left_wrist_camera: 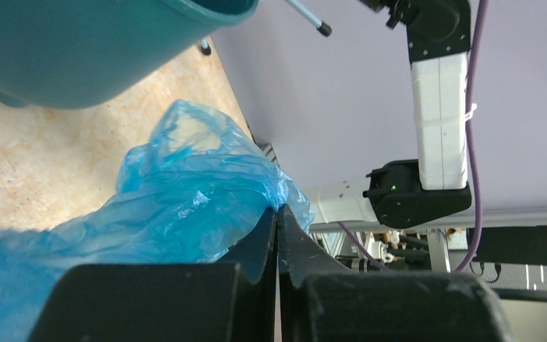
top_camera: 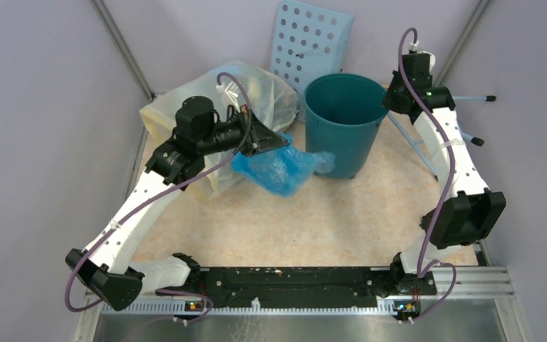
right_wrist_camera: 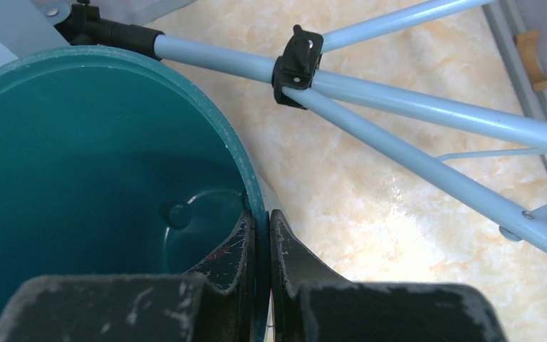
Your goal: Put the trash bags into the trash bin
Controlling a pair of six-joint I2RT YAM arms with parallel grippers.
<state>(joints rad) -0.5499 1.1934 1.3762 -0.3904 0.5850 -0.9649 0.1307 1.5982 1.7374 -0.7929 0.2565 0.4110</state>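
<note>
Pinching a gathered fold of the trash bag point(left_wrist_camera: 185, 203), the left pincer point(left_wrist_camera: 278, 217) has its fingers pressed together on the thin blue film. The rest of the bag spills out below and ahead of them in loose, crinkled lobes. From above, the bag hangs in the air just left of the trash bin point(top_camera: 338, 139), one lobe close against the bin's lower wall. Whether it touches cannot be told. The right pincer point(right_wrist_camera: 260, 217) is clamped on the bin's rolled rim, one finger inside and one outside. The bin stands upright and looks empty.

The bag will likely handle as almost weightless and quite limp. It has no stiffness to follow the pincer, so whatever is not held will trail, catch air and drape over the rim instead of dropping in. The film also looks slick, so a bunched fold like the one now held seems a safer hold than a single layer, which could slip out or stretch. The bin seems light enough to slide or tip if the bag drags on it, and the grip on its rim looks well placed to steady it. The larger whitish bag point(top_camera: 256, 82) behind the left arm lies near and could snag.
</note>
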